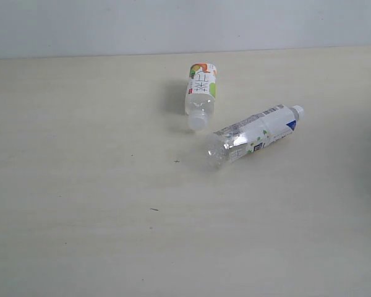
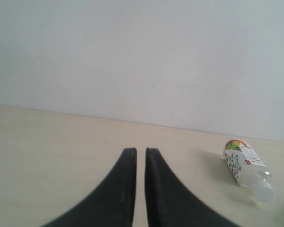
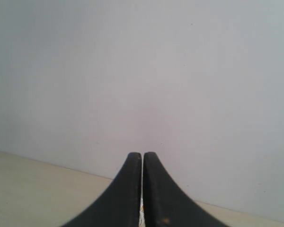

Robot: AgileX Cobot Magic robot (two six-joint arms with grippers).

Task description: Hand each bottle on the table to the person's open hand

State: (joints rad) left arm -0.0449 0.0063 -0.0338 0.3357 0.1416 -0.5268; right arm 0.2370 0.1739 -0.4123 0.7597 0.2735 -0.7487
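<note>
In the exterior view two clear bottles lie on their sides on the pale bench (image 1: 80,185). The white-green label bottle (image 1: 200,93) lies toward the far edge, its white cap pointing at the camera. The white-blue label bottle (image 1: 253,135) lies just beside it to the right (apart, not touching), angled with its cap toward the far right.

In the left wrist view the left hand (image 2: 141,156) hovers over the bench with its black fingers (image 2: 128,189) drawn narrow, only a thin slit between them and nothing held. The white-green label bottle lies well off to one side, near the grey wall (image 2: 142,56).

In the right wrist view the right hand (image 3: 142,155) has its fingers pressed together, empty, facing the wall.
</note>
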